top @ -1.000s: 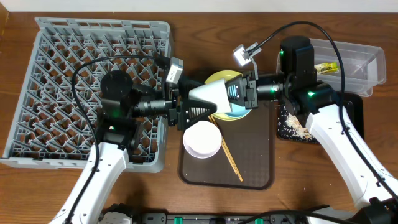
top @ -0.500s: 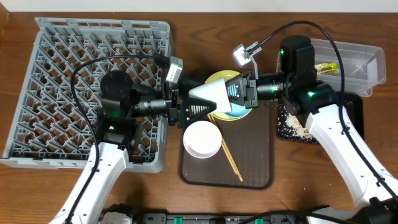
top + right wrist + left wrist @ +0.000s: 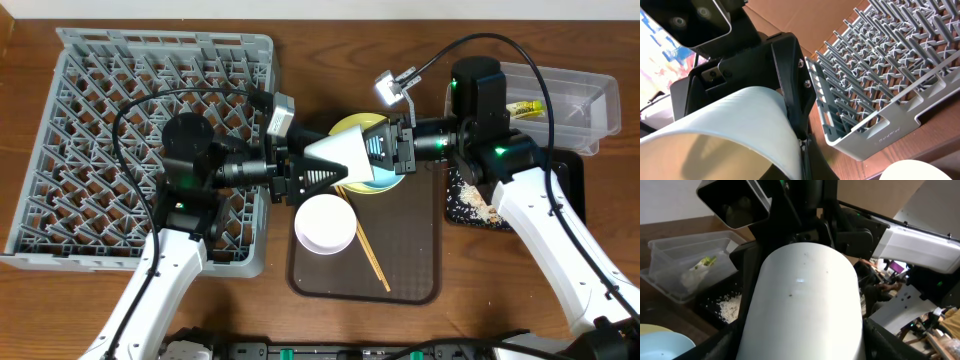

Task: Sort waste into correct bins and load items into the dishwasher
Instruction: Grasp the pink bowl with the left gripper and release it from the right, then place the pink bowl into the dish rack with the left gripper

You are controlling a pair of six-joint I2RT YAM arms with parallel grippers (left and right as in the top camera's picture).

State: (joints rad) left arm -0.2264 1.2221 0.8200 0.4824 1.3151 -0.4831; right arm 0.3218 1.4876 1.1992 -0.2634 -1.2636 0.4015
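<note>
White cup (image 3: 338, 152) hangs on its side in the air over the middle of the tabletop (image 3: 40, 310), a little toward the far edge, caught between both arms. From where I stand this looks like a hand-over. The right gripper (image 3: 380, 150) has its jaws clenched on the cup's wide rim. The left gripper (image 3: 315, 178) has its jaws pressed against the narrower end, one on each flank, as the left wrist view shows.

Just under and behind the cup, the yellow plate (image 3: 350, 127) and the light blue bowl (image 3: 385, 180) sit at the far end of the brown serving tray (image 3: 410, 250). A white bowl (image 3: 325, 222) and the chopsticks (image 3: 368, 255) lie nearer the front edge. The grey dish rack (image 3: 160, 38) fills the left side of the tabletop up to the far-left corner, and I can see nothing loaded in it yet. At the far-right corner the clear tub (image 3: 580, 95) holds the green-and-yellow wrapper (image 3: 525, 108). Rice crumbs (image 3: 470, 205) lie on the black tray (image 3: 452, 215) in front of it.

I judge the waste sorted and the loading only starting. Next, the right jaws should let go once the left grip is sure. The left arm then has to swing the cup left and seat it between the rack's pegs. If both release or pull together, the cup may drop onto the dishes below.
</note>
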